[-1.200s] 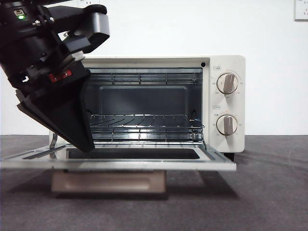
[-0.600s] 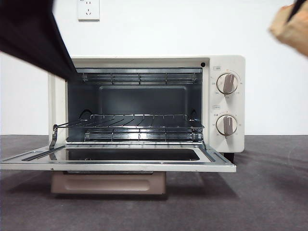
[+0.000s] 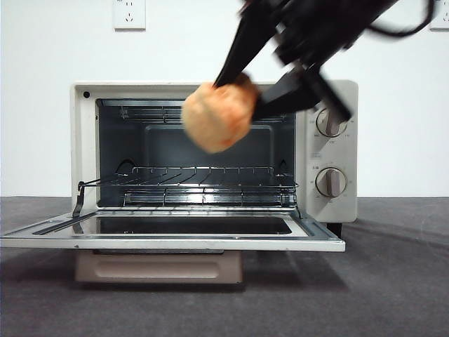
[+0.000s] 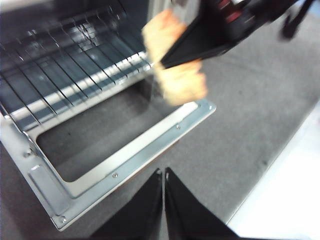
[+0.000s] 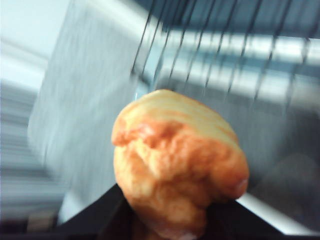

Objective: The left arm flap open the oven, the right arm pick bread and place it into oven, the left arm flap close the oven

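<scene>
The cream-white oven (image 3: pixel 349 144) stands with its glass door (image 3: pixel 175 243) folded down flat and the wire rack (image 3: pixel 210 184) bare inside. My right gripper (image 3: pixel 244 95) reaches in from the upper right, shut on the golden-orange bread (image 3: pixel 217 116). It holds the bread in the air in front of the upper part of the oven opening. In the right wrist view the bread (image 5: pixel 175 160) fills the middle, above the right gripper (image 5: pixel 170 222). My left gripper (image 4: pixel 163 174) is shut and empty, hovering off the door's (image 4: pixel 135 160) outer corner, and it sees the bread (image 4: pixel 182 82) above the door.
Two round knobs (image 3: pixel 331 121) sit on the oven's right panel. Below the open door hangs its beige bar handle (image 3: pixel 158 267). The oven rests on a dark grey table (image 3: pixel 393 281), with a white wall and a socket (image 3: pixel 129 12) behind it.
The left arm has lifted away from the open door and out of the front view. The right gripper carried the bread from the upper right edge leftward, to in front of the oven opening.
</scene>
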Robot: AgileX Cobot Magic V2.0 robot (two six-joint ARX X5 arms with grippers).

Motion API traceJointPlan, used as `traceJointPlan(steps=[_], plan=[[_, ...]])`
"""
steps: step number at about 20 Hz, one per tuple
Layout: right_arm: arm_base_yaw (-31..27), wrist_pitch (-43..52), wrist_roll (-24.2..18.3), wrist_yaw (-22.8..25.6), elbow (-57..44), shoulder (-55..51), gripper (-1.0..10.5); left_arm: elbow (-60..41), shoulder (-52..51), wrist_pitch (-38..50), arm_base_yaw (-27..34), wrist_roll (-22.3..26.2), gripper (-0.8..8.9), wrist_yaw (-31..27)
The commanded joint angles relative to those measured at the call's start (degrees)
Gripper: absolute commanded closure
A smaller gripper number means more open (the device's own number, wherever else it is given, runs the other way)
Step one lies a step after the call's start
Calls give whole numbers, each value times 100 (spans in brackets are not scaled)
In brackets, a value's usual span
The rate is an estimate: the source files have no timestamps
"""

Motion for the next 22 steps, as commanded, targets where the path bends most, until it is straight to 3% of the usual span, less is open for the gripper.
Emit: traceJointPlan(steps=[1, 7, 15, 18, 22], plan=[[35, 780, 636, 350, 87, 492, 807, 33, -219, -28, -52, -57, 804, -131], [33, 2059, 1602, 1045, 87, 1300, 807, 33, -474, -291, -48, -170, 804, -188], [28, 2621, 1899, 2107, 87, 1478, 807, 33, -474, -487, -48, -184, 804, -188], [28, 2618, 1897, 2212, 87, 1478, 804, 33, -474, -522, -48, -186, 804, -186], [92, 2625, 1895, 2441, 87, 1478, 621, 33, -474, -525, -48, -186, 804, -184]])
